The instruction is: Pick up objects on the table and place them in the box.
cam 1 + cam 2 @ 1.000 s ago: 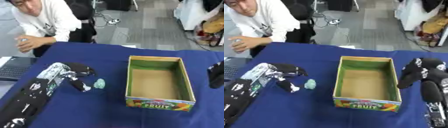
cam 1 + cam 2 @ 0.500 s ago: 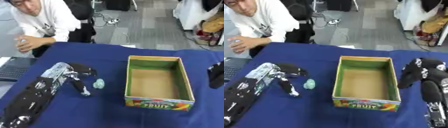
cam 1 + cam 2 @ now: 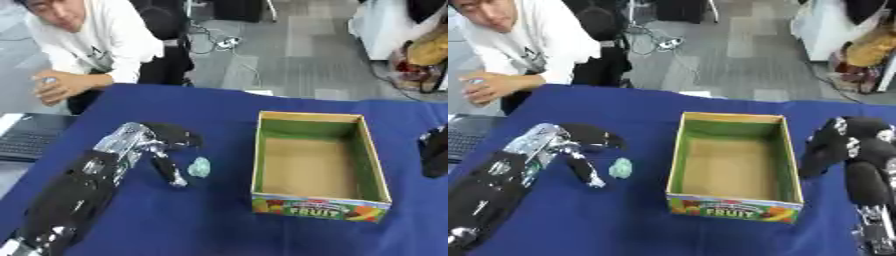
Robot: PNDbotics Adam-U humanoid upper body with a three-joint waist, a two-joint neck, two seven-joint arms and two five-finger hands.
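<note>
A small pale green object (image 3: 199,167) lies on the blue table just left of the box. The cardboard box (image 3: 259,150) with green inner walls and a "FRUIT" front stands open and empty at the middle right. My left hand (image 3: 160,146) hovers right beside the green object, thumb pointing down next to it, fingers arched above and not closed on it. At the right of the box my right hand (image 3: 839,142) rests with fingers curled, holding nothing.
A laptop (image 3: 24,141) lies at the table's left edge. A person in a white top sits at the far left edge of the table, hands off the objects. Blue tablecloth (image 3: 192,215) spreads in front of the box.
My left hand has shifted slightly down and toward the green object; the thumb now points down beside it. The right hand has stayed put.
</note>
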